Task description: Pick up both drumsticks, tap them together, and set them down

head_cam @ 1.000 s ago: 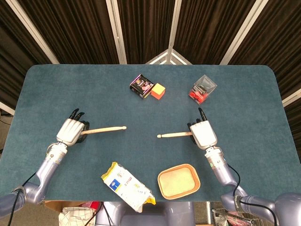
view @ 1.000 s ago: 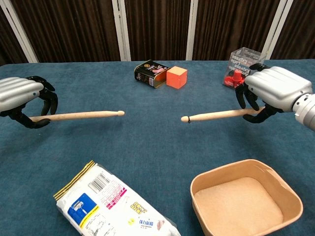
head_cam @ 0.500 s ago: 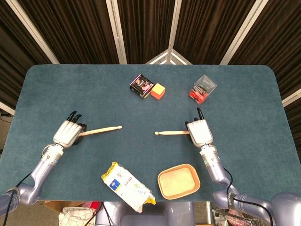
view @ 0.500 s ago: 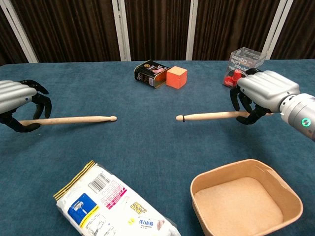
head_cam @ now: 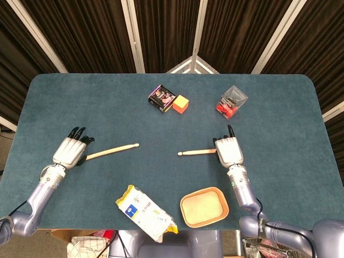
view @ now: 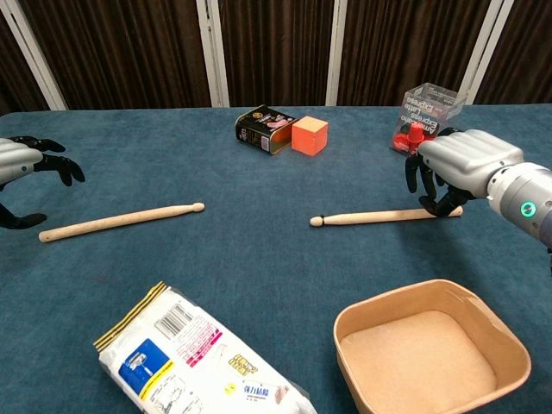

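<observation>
Drumsticks: both lay flat on the surface (view: 259, 259), tips toward each other, well apart. Left drumstick (view: 121, 221): released; left hand (head_cam: 69, 152) just beside its butt, fingers spread, holding nothing. Right drumstick (view: 388, 216): on the cloth, butt under the right hand (view: 461, 168); its fingers (view: 431, 183) curled about the butt, and whether they gripped it could not be told. Advice for the set-down: open those fingers fully, then lift straight up so the stick does not roll.
</observation>
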Motion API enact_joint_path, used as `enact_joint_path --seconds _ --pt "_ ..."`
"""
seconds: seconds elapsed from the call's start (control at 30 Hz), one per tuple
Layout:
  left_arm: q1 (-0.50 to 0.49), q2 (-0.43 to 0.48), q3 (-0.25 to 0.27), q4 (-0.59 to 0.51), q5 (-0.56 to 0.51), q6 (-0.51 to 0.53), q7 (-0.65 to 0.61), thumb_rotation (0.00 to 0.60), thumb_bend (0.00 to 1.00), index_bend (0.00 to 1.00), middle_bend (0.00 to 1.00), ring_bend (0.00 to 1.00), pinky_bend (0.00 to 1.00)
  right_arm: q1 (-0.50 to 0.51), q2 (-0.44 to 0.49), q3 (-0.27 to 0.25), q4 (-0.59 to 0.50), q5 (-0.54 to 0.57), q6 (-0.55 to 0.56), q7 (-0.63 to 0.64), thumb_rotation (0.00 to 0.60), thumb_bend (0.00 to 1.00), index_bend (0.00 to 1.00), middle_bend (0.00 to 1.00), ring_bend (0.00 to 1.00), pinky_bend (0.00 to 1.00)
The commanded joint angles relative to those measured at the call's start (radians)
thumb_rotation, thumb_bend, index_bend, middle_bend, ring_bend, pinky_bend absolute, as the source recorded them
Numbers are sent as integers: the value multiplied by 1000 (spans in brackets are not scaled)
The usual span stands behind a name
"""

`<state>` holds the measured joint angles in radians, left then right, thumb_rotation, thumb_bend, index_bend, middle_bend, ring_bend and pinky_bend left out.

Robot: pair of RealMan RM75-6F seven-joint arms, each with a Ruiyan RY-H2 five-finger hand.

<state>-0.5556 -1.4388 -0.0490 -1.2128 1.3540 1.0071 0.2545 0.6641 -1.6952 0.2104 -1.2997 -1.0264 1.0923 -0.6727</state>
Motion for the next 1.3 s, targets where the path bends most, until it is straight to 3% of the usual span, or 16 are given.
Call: enact_joint_path --seconds 0.03,0.2,0.27,0.43,0.63,0.77,0.97,1.07,1.3 --pt "9 61 -6 -85 -11 4 -1 600 471 128 99 0 0 1 4 22 -31 56 -3 -29 600 494 402 465 390 36" --pt "33 150 -8 -220 8 50 -40 600 389 95 42 0 0 2 21 53 -94 150 -2 -66 600 495 321 358 339 34" --pt "55 195 -2 -290 15 80 -46 600 338 80 24 0 0 0 34 67 -117 163 11 -60 600 483 256 267 284 34" --pt "132 314 28 -491 -11 170 46 600 271 26 0 0 0 -18 86 112 -181 158 56 10 600 361 88 91 167 15" --pt "225 370 61 -616 -15 314 190 600 271 15 0 0 0 -64 182 140 -222 54 100 180 600 347 28 66 150 0" --pt "274 366 78 -609 4 383 230 600 271 15 0 0 0 -120 259 97 -245 -69 132 301 600 346 28 65 146 0" --pt "330 349 98 -574 79 459 174 600 271 15 0 0 0 -223 352 9 -330 -188 199 422 600 346 38 65 144 0" --pt "367 355 123 -572 157 512 120 600 270 15 0 0 0 -308 430 -73 -403 -287 276 463 600 347 38 66 138 0" --pt "418 369 150 -565 231 563 50 600 271 19 0 0 0 -417 525 -167 -495 -435 399 470 600 346 38 65 132 0"
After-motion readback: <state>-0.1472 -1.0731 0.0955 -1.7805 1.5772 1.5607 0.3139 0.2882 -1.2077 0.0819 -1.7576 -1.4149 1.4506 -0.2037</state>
